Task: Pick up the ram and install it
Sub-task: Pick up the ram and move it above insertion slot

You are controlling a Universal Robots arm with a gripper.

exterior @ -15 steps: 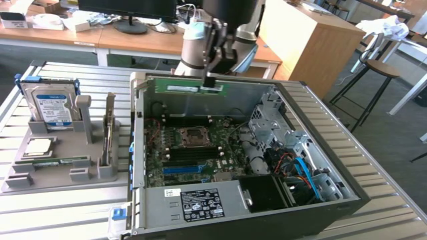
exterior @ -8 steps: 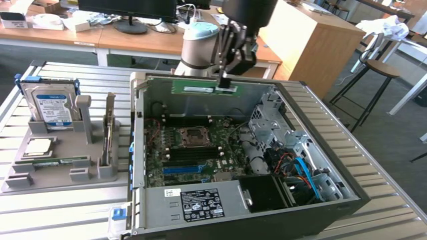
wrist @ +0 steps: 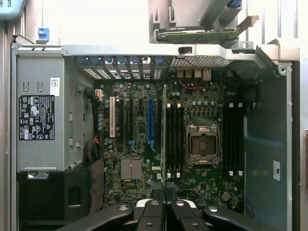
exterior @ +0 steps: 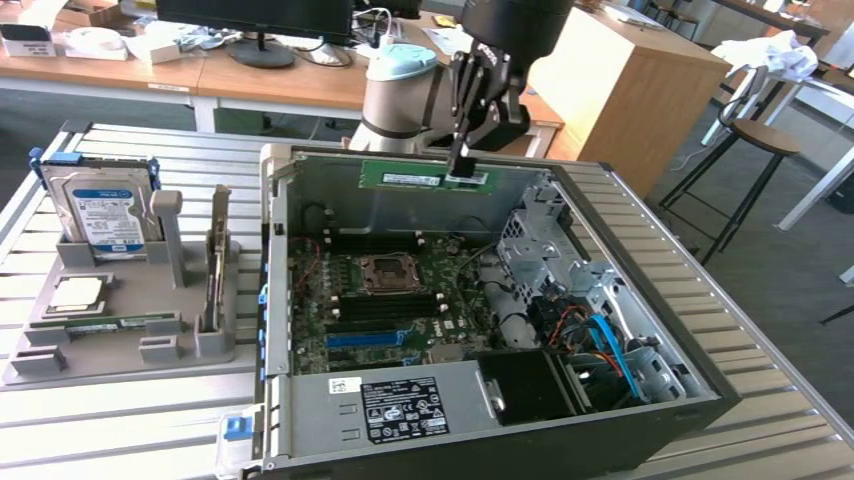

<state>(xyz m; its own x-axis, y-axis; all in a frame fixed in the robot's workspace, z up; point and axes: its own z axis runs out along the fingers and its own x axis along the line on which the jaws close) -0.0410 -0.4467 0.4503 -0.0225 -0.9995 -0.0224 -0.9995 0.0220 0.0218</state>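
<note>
Green and thin, the long narrow circuit-board ram stick (exterior: 414, 178) hangs level in my jaws. They are clamped together on one end of it, and the rest reaches out sideways from them with its pale sticker towards the exterior camera.

Directly below my jaws stands the open black-and-silver computer case (exterior: 387, 215). The ram stick is held above it, level with the case's upper rim and not seated in anything. Seen from my wrist, the stick is edge-on, a fine green line running straight out from my jaws over the dark green motherboard (exterior: 387, 320). It lines up beside the black memory slots next to the square metal processor socket (exterior: 387, 275).

At the end of the case farthest from my jaws sits the silver power supply box with a black label (exterior: 387, 405). Blue cables (exterior: 611, 345) curl in the case's corner, lower than my jaws and off to the exterior view's right.

Well apart from my jaws, outside the case on the exterior view's left, a grey moulded holder (exterior: 80, 360) rests on the slatted metal desk (exterior: 787, 350). It carries an upright boxy silver hard drive with a blue-white label (exterior: 104, 212) and a small square silver processor chip (exterior: 78, 292) lying flat.
</note>
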